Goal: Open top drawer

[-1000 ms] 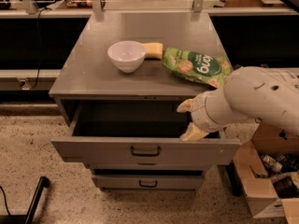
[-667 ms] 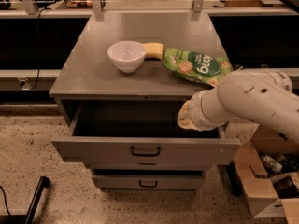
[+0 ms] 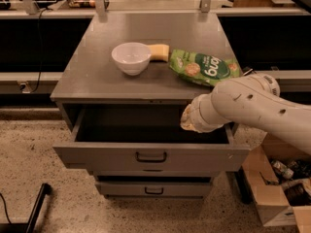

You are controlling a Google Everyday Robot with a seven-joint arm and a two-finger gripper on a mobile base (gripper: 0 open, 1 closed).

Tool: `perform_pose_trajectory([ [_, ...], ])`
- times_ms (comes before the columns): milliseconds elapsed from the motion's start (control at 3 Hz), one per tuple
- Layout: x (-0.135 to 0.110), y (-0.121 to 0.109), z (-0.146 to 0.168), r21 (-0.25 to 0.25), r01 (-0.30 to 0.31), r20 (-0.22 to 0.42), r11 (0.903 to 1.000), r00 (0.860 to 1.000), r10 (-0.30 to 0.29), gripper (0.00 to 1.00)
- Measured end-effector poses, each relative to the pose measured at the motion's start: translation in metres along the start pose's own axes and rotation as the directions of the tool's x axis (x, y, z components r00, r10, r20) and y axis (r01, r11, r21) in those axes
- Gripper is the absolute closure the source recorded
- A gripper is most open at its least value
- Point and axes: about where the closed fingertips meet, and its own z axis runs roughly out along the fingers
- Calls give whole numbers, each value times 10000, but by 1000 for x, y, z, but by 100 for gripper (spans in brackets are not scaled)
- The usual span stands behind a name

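End effector [image 3: 188, 121] over open top drawer [image 3: 150, 158]; front runs left-right.

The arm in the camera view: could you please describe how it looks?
The arm is a thick, smooth, off-white tube with a rounded joint and dark dots on its shell; no cables show. Its hand, a cream-tinted end, is above the right side of the open top drawer.

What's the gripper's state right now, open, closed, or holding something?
Gripper: closed; it is above the right end of the open top drawer.
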Motion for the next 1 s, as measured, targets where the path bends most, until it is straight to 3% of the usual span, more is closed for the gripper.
perform_pose_trajectory([
  [667,28,24,47,-826,-386,-296,9958,9989,363,100],
  [1000,45,36,61,-1424,-437,-459,9888,9982,375,100],
])
